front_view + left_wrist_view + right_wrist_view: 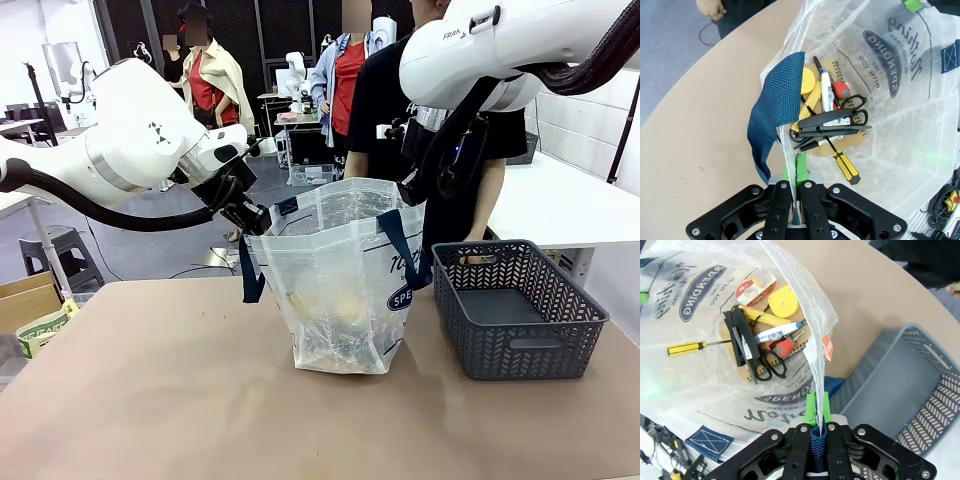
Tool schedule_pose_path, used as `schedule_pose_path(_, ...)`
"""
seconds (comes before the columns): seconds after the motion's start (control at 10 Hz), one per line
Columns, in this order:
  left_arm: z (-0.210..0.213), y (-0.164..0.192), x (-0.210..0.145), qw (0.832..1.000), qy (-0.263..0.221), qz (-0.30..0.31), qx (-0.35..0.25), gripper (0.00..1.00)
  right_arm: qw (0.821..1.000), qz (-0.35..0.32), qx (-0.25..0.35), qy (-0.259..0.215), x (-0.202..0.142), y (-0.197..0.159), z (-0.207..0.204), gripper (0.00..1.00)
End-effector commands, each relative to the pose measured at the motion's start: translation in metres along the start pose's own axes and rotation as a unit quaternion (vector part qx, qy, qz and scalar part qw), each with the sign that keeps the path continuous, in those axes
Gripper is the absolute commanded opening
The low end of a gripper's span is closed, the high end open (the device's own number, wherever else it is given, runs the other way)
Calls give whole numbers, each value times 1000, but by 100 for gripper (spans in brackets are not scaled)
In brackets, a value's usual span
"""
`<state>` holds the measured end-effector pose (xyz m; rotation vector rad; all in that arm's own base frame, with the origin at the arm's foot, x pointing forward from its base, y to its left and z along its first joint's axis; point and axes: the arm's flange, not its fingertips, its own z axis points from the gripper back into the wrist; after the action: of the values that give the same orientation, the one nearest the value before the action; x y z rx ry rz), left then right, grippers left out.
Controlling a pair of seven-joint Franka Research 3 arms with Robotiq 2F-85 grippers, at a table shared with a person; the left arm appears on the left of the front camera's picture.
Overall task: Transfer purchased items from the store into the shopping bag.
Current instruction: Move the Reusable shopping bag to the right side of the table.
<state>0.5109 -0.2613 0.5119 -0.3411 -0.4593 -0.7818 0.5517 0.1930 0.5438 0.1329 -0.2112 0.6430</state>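
Clear plastic shopping bag (340,290) stands on your surface (150,380) with its mouth held wide. Your left jaws are clamped tight on its rim beside one navy strap (782,100), and your right jaws are pinched closed on the opposite strap (816,446). The purchased items (832,125), scissors and a yellow-handled screwdriver among them, lie at the bag's bottom. The grey basket (470,330) sits just beside it.

The clear bag (340,290) with navy straps stands upright and open on the bench (150,380), just left of the dark grey lattice basket (530,345). The items (827,115) lie heaped at its bottom: black scissors (832,120), a yellow-handled screwdriver (846,167), a yellow disc (808,80).
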Motion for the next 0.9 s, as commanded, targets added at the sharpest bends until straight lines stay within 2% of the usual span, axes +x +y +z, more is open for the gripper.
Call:
schedule_pose_path(0.0,2,1,1,1000,-3,-1,3,0,1000,0,-1,-2,0,-1,1,0)
schedule_pose_path(0.8,2,1,1,1000,-3,-1,3,0,1000,0,-1,-2,0,-1,1,0)
